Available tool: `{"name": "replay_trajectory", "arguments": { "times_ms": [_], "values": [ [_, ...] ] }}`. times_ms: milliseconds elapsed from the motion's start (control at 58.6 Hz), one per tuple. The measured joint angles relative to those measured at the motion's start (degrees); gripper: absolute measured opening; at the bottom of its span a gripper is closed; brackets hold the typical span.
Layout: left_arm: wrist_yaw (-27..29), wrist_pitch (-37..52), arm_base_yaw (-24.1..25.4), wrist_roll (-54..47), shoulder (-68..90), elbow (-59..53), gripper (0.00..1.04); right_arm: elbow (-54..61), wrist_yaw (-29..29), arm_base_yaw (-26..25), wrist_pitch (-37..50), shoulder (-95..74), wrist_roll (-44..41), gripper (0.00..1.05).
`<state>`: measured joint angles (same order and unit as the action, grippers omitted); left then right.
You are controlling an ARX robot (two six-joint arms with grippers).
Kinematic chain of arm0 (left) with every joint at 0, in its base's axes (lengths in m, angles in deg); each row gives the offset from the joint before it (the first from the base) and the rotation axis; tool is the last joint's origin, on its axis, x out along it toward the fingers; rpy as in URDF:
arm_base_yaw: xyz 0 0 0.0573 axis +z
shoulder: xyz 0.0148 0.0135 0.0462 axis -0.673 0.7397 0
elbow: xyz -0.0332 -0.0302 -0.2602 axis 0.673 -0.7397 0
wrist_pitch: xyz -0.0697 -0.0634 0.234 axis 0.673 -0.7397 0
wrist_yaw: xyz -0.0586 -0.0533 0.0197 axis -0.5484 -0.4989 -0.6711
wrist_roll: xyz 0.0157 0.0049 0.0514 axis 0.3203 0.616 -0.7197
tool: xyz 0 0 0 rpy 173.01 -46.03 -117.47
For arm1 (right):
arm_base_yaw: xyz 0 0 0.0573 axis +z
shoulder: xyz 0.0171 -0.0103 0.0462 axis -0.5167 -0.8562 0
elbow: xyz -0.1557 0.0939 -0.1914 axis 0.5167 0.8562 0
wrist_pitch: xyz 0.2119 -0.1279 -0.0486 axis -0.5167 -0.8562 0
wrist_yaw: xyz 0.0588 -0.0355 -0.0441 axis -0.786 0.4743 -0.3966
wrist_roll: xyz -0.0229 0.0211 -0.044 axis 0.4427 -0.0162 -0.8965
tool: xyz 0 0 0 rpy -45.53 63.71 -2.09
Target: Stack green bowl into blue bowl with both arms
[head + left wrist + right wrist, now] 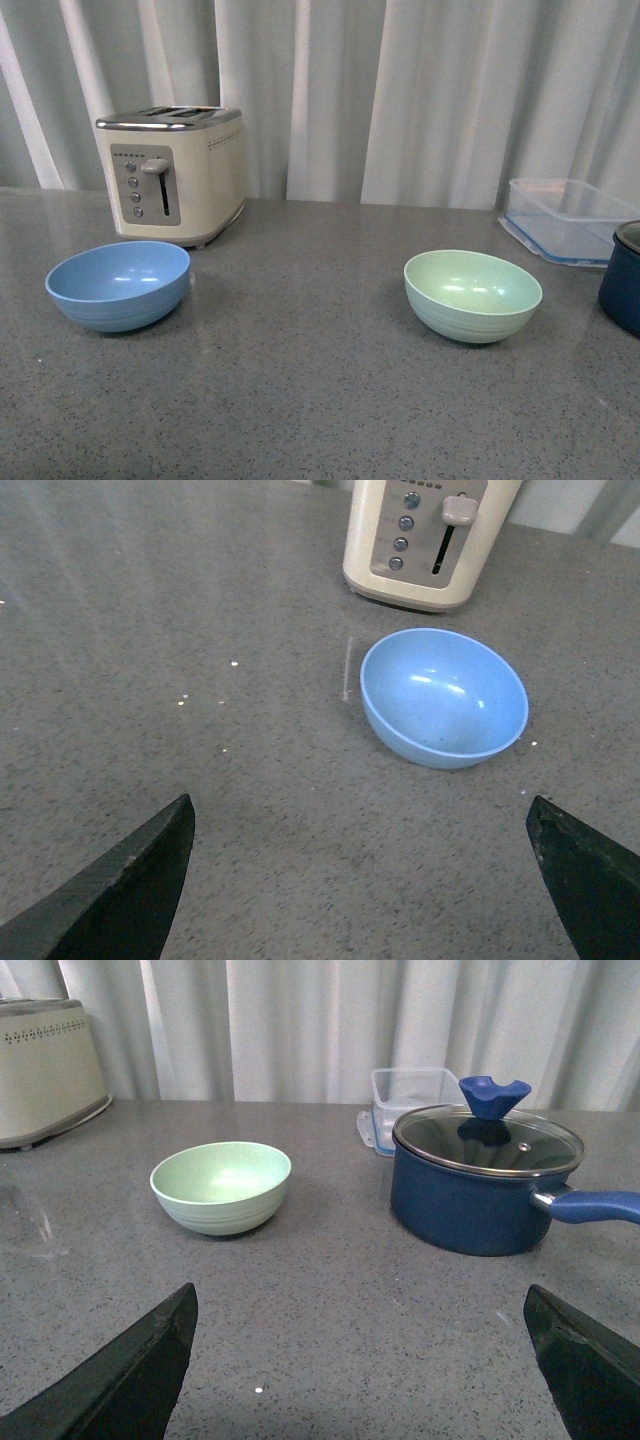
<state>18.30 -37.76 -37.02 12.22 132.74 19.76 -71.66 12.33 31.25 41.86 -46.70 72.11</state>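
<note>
A grey speckled stone counter runs back to a wall of pale pleated curtains. The pale mint-green round matte bowl sits upright and empty on the counter, with nothing touching it. Well apart to the left of the green bowl stands the light sky-blue round matte bowl, also upright and empty. Further left of the green bowl and further back is a cream two-slot toaster. Behind and to the right of the green bowl is a clear blue-rimmed plastic container, and near its right side a dark navy lidded pot. The left gripper has its black fingers spread wide apart, holding nothing. The right gripper is likewise spread wide and holds nothing, with the green bowl ahead of it.
</note>
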Motion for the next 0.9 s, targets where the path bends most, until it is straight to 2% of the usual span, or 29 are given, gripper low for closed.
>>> {"name": "replay_trajectory", "arguments": {
  "times_ms": [119, 205, 529, 904],
  "values": [
    [0.0, -4.2, -0.9, 2.4, 12.2, 12.0, 0.98, 0.0, 0.0, 0.0, 0.0, 0.0, 0.0, 0.95],
    [-0.8, -10.9, -1.3, 6.8, 24.9, 23.4, 0.98, 0.0, 0.0, 0.0, 0.0, 0.0, 0.0, 0.95],
    [-0.3, -22.3, -2.6, 14.5, 53.4, 47.8, 0.98, 0.0, 0.0, 0.0, 0.0, 0.0, 0.0, 0.95],
    [3.1, -25.7, -4.1, 15.7, 62.8, 54.0, 0.98, 0.0, 0.0, 0.0, 0.0, 0.0, 0.0, 0.95]
  ]
}}
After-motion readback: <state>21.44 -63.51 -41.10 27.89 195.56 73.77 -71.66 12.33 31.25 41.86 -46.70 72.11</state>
